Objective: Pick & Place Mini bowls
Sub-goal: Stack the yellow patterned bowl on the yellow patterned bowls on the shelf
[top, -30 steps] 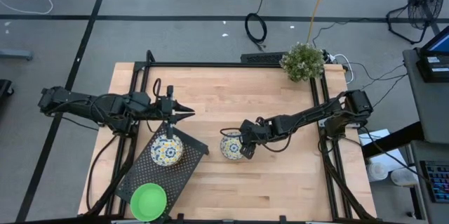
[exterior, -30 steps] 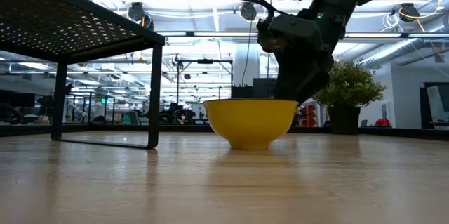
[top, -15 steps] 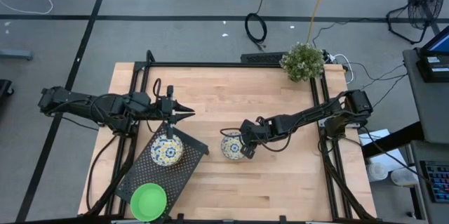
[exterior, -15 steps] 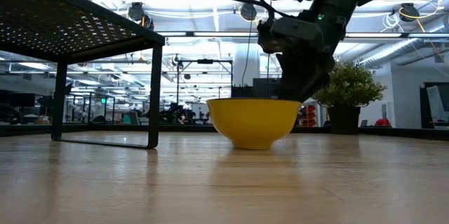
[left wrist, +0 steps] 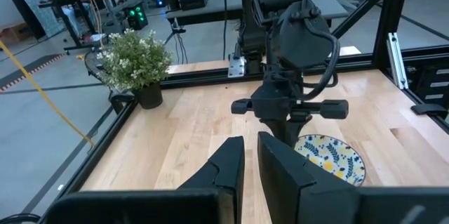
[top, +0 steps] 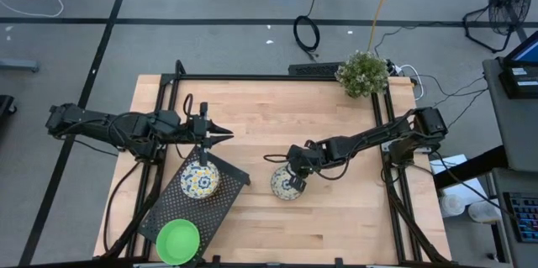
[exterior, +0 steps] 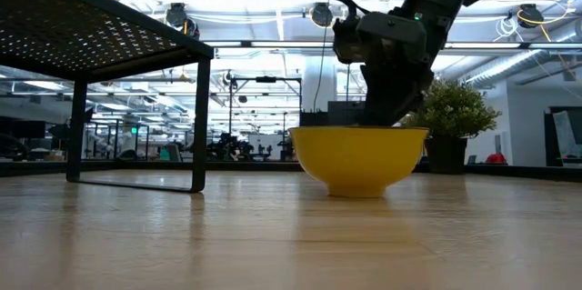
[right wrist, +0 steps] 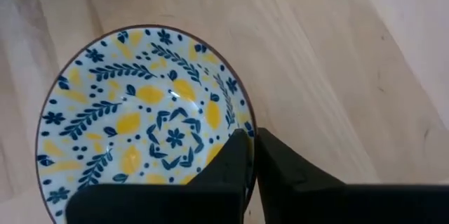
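High view: right gripper pinches the rim of a floral mini bowl sitting mid-table, right of the mesh tray. A second floral bowl and a green bowl are on the tray. Left gripper hovers at the tray's far corner — fingers near-closed, holding nothing.

Risk: a one-sided rim pinch could let the bowl tilt or slip on lift.

The right wrist view shows one finger inside the rim; the low view shows only the yellow outside — base apparently on the wood.

Right pincer grips yellow bowl rim; bowl on table.
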Motion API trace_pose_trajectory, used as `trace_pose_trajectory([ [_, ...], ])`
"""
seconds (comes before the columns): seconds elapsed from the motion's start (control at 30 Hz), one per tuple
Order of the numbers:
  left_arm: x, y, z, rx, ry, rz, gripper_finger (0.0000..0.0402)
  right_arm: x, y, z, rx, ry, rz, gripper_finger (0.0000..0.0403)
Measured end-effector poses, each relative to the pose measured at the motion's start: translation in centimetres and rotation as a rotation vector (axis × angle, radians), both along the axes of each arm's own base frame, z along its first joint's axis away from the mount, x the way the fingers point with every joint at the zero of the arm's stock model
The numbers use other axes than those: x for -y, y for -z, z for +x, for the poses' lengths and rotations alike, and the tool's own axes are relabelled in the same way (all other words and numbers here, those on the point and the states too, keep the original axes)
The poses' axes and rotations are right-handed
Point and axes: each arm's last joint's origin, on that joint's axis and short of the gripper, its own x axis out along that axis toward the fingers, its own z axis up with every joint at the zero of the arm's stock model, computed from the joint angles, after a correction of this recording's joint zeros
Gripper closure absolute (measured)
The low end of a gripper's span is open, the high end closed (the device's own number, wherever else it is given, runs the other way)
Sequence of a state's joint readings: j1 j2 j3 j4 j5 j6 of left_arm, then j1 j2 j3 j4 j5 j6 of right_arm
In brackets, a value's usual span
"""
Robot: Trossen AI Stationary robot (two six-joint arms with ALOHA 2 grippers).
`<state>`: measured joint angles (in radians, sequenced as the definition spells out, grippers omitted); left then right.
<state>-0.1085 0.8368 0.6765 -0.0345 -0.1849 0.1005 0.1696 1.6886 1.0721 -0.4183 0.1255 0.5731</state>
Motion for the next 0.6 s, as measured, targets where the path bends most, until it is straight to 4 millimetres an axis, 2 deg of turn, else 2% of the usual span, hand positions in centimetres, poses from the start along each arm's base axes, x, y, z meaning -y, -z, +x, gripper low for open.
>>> trace_pose_trajectory([
  [0.17,0.0,0.0,0.0,0.000,0.000,0.000,0.0353,-0.2,-0.2,0.2,0.033,-0.039,-0.023,0.0399],
  [0.33,0.0,0.0,0.0,0.000,0.000,0.000,0.0353,-0.9,-1.6,0.3,0.134,-0.081,-0.141,0.0402],
  [0.6,0.0,0.0,0.0,0.003,-0.011,-0.046,0.0353,-2.5,-4.2,-0.2,0.311,0.025,-0.535,0.0402],
])
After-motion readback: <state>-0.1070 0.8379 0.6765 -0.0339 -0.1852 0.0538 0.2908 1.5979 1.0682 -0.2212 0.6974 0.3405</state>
